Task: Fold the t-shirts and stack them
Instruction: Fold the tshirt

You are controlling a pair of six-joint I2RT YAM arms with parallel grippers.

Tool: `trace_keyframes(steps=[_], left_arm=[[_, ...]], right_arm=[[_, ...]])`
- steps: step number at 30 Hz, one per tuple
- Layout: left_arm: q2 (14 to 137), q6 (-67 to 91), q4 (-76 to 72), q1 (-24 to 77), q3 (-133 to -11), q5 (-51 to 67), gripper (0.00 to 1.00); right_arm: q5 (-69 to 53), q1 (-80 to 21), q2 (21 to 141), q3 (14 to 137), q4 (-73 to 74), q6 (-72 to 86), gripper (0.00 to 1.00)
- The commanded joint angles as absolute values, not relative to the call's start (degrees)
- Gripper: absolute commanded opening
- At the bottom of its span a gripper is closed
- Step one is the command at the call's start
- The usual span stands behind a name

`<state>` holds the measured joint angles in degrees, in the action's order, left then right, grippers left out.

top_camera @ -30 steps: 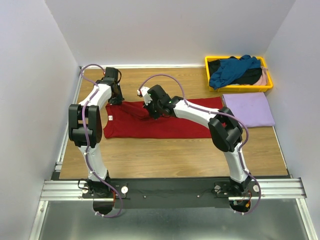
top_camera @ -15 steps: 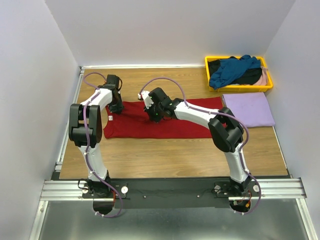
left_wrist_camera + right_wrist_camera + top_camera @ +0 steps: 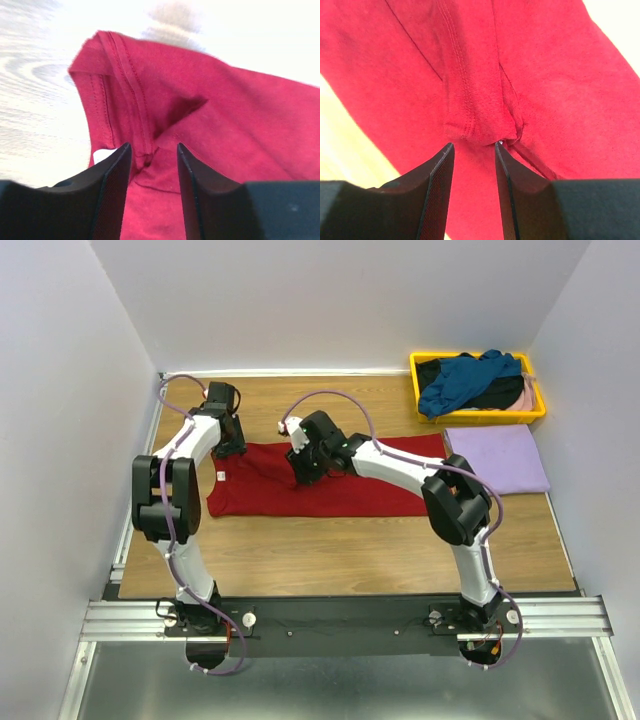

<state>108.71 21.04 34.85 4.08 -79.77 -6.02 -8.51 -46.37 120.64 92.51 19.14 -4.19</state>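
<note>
- Top view: a dark red shirt (image 3: 350, 490) lies spread flat across the middle of the wooden table (image 3: 330, 540), its long side running left to right.
- The left gripper (image 3: 230, 443) sits at the shirt's far left corner, and the right gripper (image 3: 300, 472) is over the shirt, well in from its upper edge, a little left of centre. From this height I cannot tell how either pair of fingers stands.
- To the right, a folded lavender shirt (image 3: 497, 458) lies just beside the red one, close to its right end.
- Behind the lavender shirt is a yellow tray (image 3: 478, 418) holding a heap of a teal shirt (image 3: 465, 380), a black shirt (image 3: 500, 393) and a pale pink shirt (image 3: 526, 392).
- Left wrist view: the left gripper (image 3: 152, 147) has its fingers (image 3: 117, 170) spread, with a clear gap between them. The red shirt's (image 3: 225, 110) sleeve hem and a stitched seam run up from that gap. The cloth lies loose on the pale table (image 3: 35, 100), with a small raised crease just beyond the fingertips.
- Right wrist view: the right gripper (image 3: 474, 146) is also spread, with its fingers (image 3: 440, 170) apart above the red shirt (image 3: 545, 75). A bunched, hemmed fold of cloth ends just ahead of the fingertips, and neither finger is pressing on it. A strip of table (image 3: 340, 130) shows at the left.
</note>
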Motion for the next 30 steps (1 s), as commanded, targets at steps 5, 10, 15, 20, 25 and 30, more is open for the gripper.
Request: trace_keyframes(steps=[5,10,15,20,25,30], left_arm=[[97.8,22.2,28.0,4.3,-75.3,-0.6,0.40],[97.7,23.0,22.6,5.7,-69.8,7.5,0.36],[102.6,26.1,15.9,5.8,-66.0,14.1,0.34],[107.5,27.2,14.1,5.1,-66.0,12.1,0.33],[108.5,27.2,14.1,3.7,-66.4,9.6,0.33],[105.5,26.1,16.4,3.5,-68.6,4.9,0.33]], right_arm=[[-21.7,-42.3,119.2,96.8,18.4,3.8,0.45],[-30.7,-41.8,121.5,97.2,14.0,9.0,0.44],[-38.5,-40.5,126.5,97.0,7.0,15.6,0.42],[-40.1,-38.7,130.6,95.1,2.2,19.6,0.41],[-37.9,-35.6,131.7,91.3,1.0,20.0,0.41],[-37.8,-35.4,128.7,90.1,1.3,18.7,0.42]])
